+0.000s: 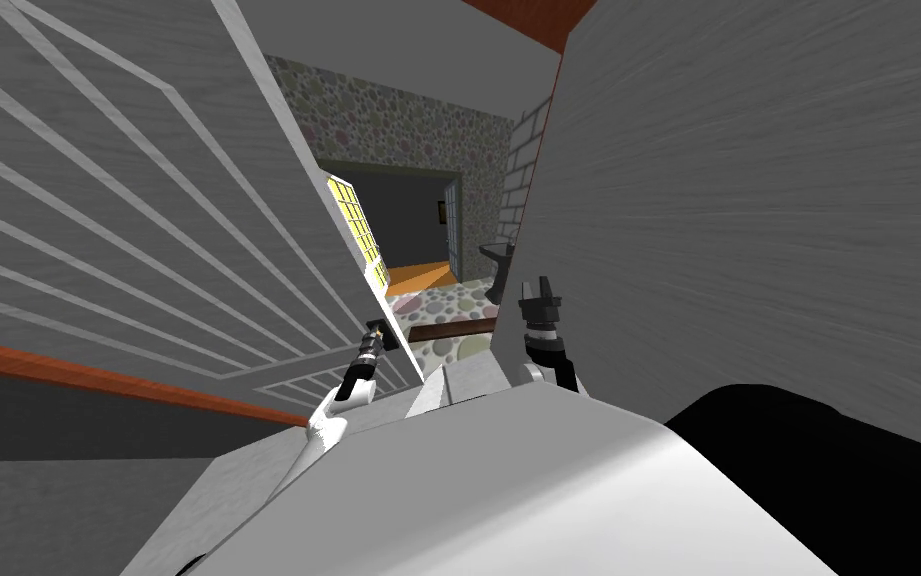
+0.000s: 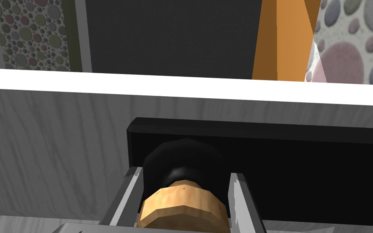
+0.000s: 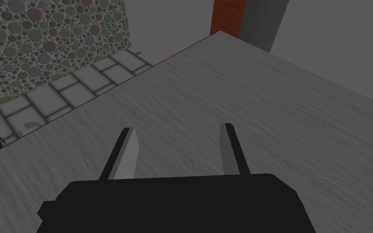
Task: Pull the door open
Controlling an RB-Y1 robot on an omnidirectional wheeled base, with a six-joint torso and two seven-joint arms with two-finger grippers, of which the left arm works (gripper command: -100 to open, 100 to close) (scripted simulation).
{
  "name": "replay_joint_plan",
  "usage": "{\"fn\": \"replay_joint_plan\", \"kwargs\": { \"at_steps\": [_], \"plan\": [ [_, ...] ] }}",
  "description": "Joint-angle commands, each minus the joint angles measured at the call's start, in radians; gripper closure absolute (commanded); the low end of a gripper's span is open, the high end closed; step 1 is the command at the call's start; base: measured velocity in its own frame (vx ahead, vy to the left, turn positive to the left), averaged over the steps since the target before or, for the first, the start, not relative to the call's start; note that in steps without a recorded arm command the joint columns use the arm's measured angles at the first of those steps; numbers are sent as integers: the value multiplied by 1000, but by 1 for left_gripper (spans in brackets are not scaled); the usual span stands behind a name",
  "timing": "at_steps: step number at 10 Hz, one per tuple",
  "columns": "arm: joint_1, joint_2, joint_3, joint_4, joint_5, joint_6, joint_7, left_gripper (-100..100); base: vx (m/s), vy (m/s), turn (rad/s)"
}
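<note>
Door-opening rig, head and wrist views. The grey panelled door is seen on the robot's left, standing ajar, with a gap between its white edge and the grey wall on the right. The tan knob, carried on a black neck and a black plate, is mounted close to that edge. The left gripper is closed on the knob, one finger pressed to each side. The right gripper is held beside the grey wall, its fingers spread and nothing between them. Through the gap, a pebble-patterned floor and a pebble-patterned wall are visible.
</note>
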Motion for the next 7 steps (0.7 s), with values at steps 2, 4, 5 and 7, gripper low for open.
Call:
{"fn": "replay_joint_plan", "kwargs": {
  "at_steps": [2, 4, 5, 7],
  "plan": [
    [16, 28, -29, -3, 2, -14, 29, 100, -220, 74, -123],
    [26, 48, -49, -12, 4, -23, 50, 100, -203, 108, -126],
    [30, 57, -59, -16, 5, -27, 59, 100, -198, 114, -144],
    [39, 75, -76, -24, 6, -35, 76, 100, -227, 92, -114]
  ]
}}
